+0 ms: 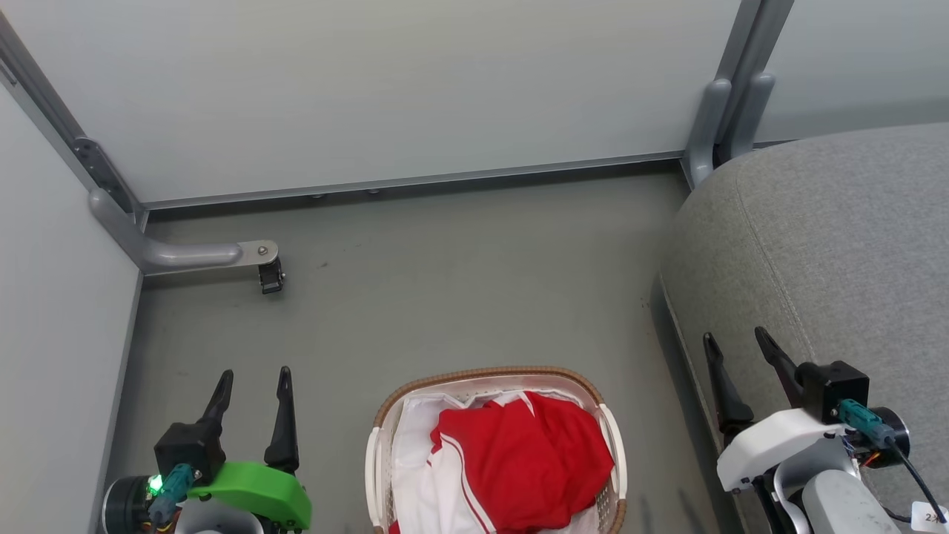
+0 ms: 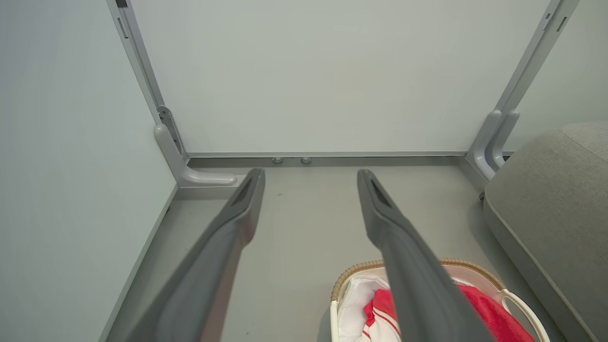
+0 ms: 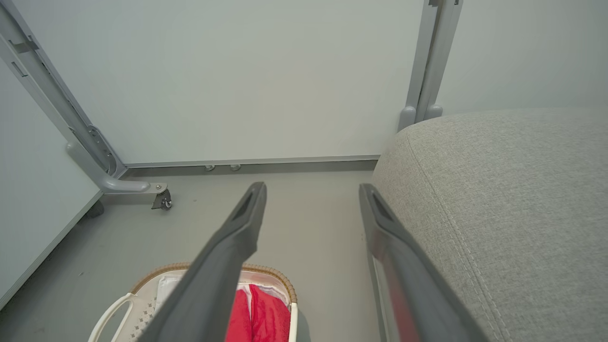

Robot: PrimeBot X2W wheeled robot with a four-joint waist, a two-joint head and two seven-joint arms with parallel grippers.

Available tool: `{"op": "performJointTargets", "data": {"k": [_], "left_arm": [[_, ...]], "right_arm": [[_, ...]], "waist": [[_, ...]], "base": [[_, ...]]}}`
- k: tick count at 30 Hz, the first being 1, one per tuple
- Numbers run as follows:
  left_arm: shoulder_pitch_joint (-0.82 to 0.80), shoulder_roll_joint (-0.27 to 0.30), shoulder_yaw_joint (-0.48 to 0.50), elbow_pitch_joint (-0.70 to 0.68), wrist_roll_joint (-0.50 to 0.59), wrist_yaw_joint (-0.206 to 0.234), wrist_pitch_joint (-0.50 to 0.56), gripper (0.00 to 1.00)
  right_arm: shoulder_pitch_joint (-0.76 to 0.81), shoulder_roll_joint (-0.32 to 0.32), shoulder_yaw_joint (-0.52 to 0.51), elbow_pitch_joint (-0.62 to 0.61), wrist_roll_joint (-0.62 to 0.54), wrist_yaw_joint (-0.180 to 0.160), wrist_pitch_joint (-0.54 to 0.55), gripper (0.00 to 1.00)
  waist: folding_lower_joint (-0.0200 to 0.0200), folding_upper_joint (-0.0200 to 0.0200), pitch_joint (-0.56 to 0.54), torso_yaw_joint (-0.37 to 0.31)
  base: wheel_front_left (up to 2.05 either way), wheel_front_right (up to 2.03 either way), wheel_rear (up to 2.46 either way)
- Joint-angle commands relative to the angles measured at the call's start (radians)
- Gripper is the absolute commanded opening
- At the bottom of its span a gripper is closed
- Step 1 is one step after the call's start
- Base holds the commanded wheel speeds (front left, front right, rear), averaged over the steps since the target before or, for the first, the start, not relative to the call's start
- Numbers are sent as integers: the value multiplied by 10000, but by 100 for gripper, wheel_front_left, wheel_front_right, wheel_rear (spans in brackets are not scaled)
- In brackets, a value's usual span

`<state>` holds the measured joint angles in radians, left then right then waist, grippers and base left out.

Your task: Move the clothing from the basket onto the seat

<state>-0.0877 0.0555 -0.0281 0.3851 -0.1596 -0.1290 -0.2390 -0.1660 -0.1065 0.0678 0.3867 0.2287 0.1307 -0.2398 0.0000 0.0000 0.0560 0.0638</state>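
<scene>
While both arms hang low at the near edge of the head view, the clothing lies heaped inside the basket, a bright red bundle with white stripes and trim. It fills the middle and right of the basket. The white liner shows bare along the left side and the far end beneath the brown woven rim. The basket stands on the grey floor, between the two arms and cut off by the bottom of the head view.

The left tool sits to the left of the basket, apart from it. Its two dark fingers point forward and are spread wide with nothing between them. The left wrist view confirms the gap, with bare floor showing between the fingers.

The right tool is likewise spread wide and holds nothing. In the head view its fingers overlap the near-left edge of the seat. It seems to hang clear of the fabric, though the angle does not settle whether it touches. The seat is a large grey upholstered cushion with a stitched seam, standing to the right of the basket, near it but apart, with no garment on the part in view.

Pale panels close off the far side and the left. A grey frame foot with a small caster rests on the floor at the left corner.
</scene>
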Motion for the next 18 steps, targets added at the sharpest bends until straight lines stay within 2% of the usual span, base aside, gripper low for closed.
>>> {"op": "performJointTargets", "data": {"k": [1, 7, 12, 18], "left_arm": [[99, 3, -9, -44, 246, -28, -93, 100], [-327, -20, -321, -38, 565, -30, -201, 100], [-799, -40, -700, 123, 834, -32, -281, 100], [-1614, -31, -1504, 446, 627, -32, -268, 100]], "right_arm": [[42, -24, -11, 12, -215, 0, -83, 100], [-376, -75, 114, -192, -598, 0, -183, 100], [-888, -182, 344, -565, -869, -1, -266, 100], [-1598, -238, 555, -1152, -803, -3, -265, 100]], "waist": [[0, 0, 60, -8], [0, 0, 731, -122], [0, 0, 1745, -363], [0, 0, 2993, -769]], "base": [[0, 0, 0], [0, 0, 0], [0, 0, 0], [0, 0, 0]]}}
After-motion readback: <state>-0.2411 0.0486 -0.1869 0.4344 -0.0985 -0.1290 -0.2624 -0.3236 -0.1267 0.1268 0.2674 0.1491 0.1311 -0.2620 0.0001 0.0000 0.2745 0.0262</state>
